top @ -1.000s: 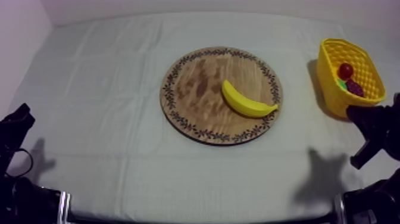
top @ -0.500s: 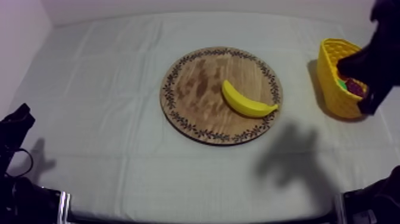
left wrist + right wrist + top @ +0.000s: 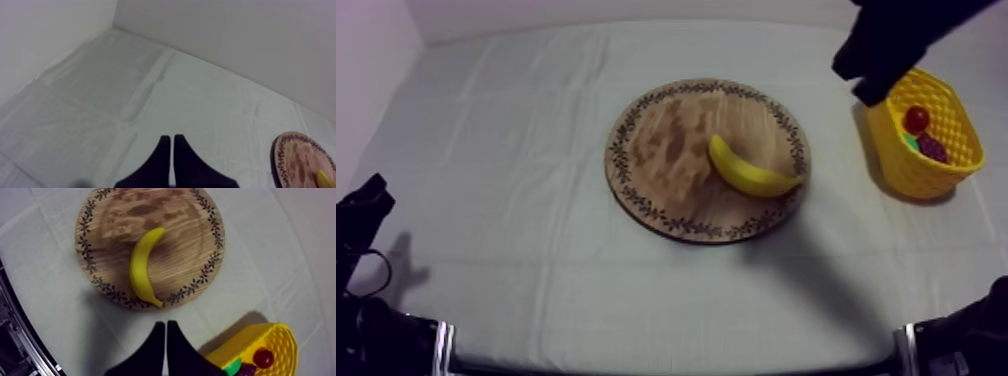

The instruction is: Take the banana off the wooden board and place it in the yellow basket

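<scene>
The yellow banana (image 3: 751,172) lies on the right half of the round wooden board (image 3: 666,150), stem end toward the yellow basket (image 3: 896,155) at the table's right. My right gripper (image 3: 864,85) hangs high above the cloth between board and basket. In the right wrist view the banana (image 3: 141,270) and the board (image 3: 185,233) lie below my right gripper (image 3: 166,324), whose fingers meet in a narrow wedge, holding nothing. My left gripper (image 3: 366,200) rests low at the left, fingers together (image 3: 172,137), far from the board (image 3: 300,160).
Inside the basket (image 3: 280,338) sit a small red fruit (image 3: 916,118), a dark bunch of grapes (image 3: 933,148) and a bit of something green (image 3: 910,141). Walls close the table off at the back and left. Bare cloth surrounds the board.
My right arm has swung up from the lower right edge to the upper right, past the basket, and its shadow has slid toward the board. Banana and left arm have stayed put.
</scene>
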Controlling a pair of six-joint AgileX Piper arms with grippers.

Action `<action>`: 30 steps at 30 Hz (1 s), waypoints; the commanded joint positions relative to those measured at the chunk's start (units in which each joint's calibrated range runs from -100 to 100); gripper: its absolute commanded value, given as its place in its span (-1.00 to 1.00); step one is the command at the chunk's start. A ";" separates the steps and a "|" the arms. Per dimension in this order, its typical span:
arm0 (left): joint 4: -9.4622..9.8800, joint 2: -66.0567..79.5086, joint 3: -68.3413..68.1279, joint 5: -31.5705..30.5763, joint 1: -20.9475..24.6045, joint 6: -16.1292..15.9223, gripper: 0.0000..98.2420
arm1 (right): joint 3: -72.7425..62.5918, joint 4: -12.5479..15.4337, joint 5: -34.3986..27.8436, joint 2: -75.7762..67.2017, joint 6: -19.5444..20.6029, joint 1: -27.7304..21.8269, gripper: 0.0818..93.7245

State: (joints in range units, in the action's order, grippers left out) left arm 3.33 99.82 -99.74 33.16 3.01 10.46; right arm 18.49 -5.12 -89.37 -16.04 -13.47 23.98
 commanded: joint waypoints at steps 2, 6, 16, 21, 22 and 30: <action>-0.03 0.00 -0.03 -0.01 -0.01 0.01 -1.00 | -8.13 0.14 -3.10 7.18 0.98 0.66 -0.98; -0.03 0.00 -0.03 -0.01 -0.01 0.01 -1.00 | -14.15 0.54 -6.01 11.41 2.93 1.36 -0.99; -0.03 0.00 -0.03 -0.01 -0.01 0.01 -1.00 | -19.00 0.84 -7.67 14.76 5.86 2.18 -0.93; -0.03 0.00 -0.03 -0.01 -0.01 0.01 -1.00 | -18.67 0.90 -7.77 14.59 5.09 2.39 -0.63; -0.03 0.00 -0.03 -0.01 -0.01 0.01 -1.00 | -18.60 0.85 -7.78 14.54 5.03 2.38 -0.52; -0.03 0.00 -0.03 -0.01 -0.01 0.01 -1.00 | -17.68 0.14 -7.83 14.36 6.84 1.96 0.21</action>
State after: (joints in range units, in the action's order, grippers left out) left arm 3.33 99.82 -99.74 33.16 3.01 10.46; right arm 0.70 -5.04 -97.33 -1.64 -7.06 25.97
